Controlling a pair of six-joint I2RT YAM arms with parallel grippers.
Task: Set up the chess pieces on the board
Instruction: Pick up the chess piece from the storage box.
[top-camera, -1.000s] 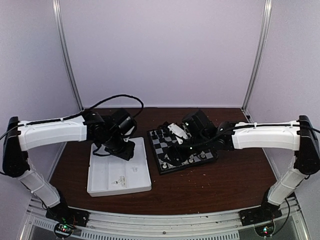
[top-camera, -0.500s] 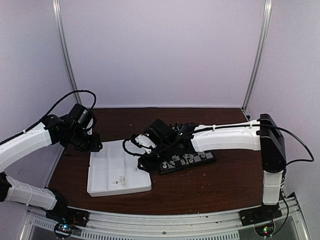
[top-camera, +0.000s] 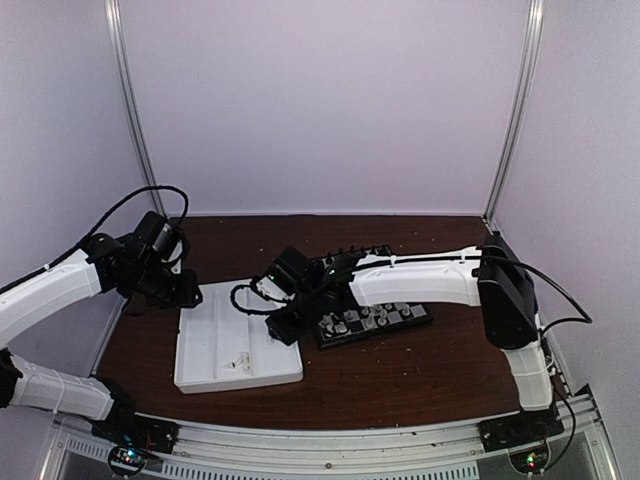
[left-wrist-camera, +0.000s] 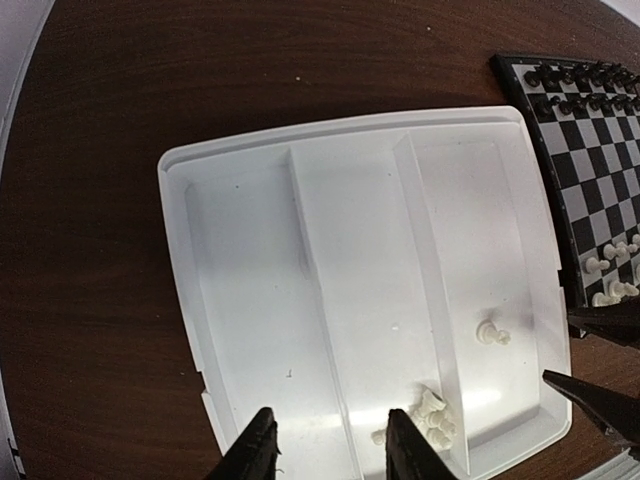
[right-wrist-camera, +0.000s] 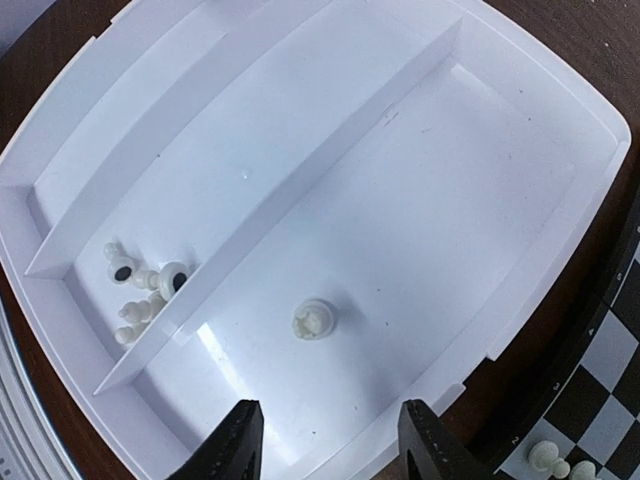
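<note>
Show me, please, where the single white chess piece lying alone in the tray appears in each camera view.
Top external: the lone white piece cannot be made out; its compartment of the tray lies under the right gripper.
Left wrist: lone white piece, lower right, in the tray's rightmost compartment.
Right wrist: lone white piece, lower centre, standing alone.
Shared landmark: the cluster of white pieces in the neighbouring compartment.
</note>
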